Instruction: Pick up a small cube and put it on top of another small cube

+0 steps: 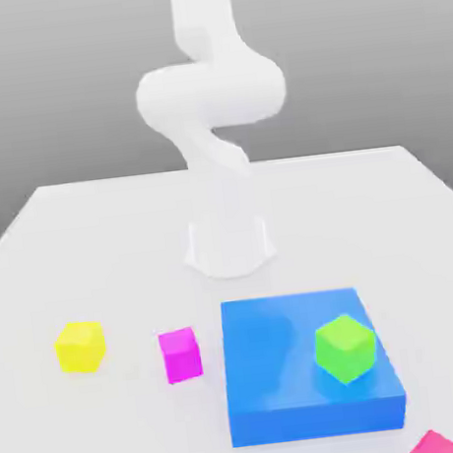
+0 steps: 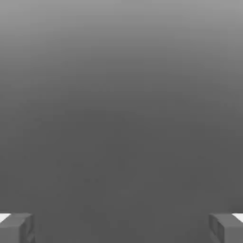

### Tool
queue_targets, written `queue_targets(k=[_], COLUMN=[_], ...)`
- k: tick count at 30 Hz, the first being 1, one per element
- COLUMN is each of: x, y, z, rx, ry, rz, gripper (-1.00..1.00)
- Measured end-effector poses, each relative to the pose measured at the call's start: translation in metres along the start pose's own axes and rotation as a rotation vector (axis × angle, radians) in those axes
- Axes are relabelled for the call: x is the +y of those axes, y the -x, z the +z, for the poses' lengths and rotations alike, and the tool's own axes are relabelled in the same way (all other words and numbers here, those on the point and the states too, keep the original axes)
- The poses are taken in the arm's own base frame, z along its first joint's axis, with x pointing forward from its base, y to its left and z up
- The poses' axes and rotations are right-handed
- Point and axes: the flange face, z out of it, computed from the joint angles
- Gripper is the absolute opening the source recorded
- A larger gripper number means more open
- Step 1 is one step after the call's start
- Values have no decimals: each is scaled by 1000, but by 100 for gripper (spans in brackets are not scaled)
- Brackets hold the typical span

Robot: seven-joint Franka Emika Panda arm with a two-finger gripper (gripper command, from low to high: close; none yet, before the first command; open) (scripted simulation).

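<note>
Gripper (image 2: 121,228) is held wide open, empty, raised high; crimson-pink cube (image 1: 434,444) is seen far below, at the table's (image 1: 93,236) near edge.

No text, label, brand, number or sign could be read anywhere in either view. The cubes, the blue block, the table and the arm all showed plain, unmarked surfaces.
</note>
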Motion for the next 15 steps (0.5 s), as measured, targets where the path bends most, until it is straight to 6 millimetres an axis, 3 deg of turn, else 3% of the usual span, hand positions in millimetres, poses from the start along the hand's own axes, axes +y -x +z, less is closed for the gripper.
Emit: queue_targets(k=[7, 15], x=[-27, -39], y=[23, 82], z=[118, 248], rx=[-150, -321], ry=[86, 173], rz=[-136, -295], gripper=[0, 0])
